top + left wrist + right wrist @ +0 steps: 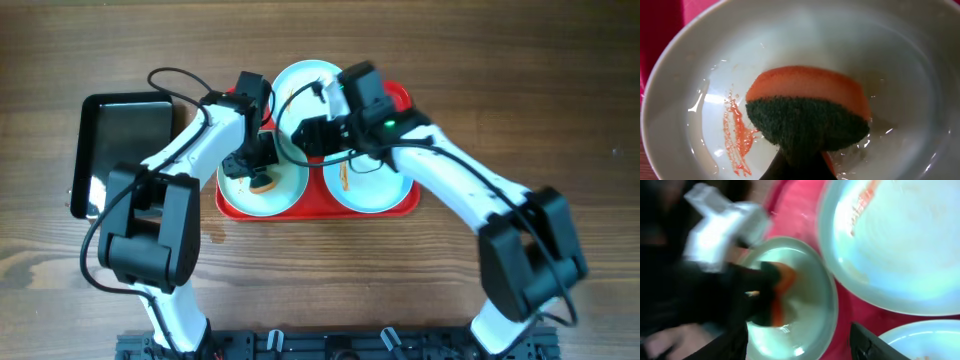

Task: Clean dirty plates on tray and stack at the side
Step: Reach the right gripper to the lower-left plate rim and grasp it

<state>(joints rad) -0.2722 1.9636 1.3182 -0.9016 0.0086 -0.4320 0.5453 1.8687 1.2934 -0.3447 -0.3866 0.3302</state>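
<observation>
Tabletop [500, 60]: red tray [400, 208] at centre, three plates on it, none stacked at side yet.
Step judged in hand: scrubbing near-left plate [285, 195].
Orange smear [737, 135] on its floor, just beside sponge [810, 110].
Left hand [258, 165] pinching sponge, pressed into plate.
Right hand [305, 138] at same plate's rim; grip part open, empty, view blurred.
Next: sweep sponge across smear, plate held steady.

From overhead, your arms cover much of the tray [320, 210] and the far plate [305, 75]. The right wrist view is badly blurred. The left wrist view crops the near-left plate [920, 75], and the sponge [805, 120] hides the left gripper [252, 160] fingers.
</observation>
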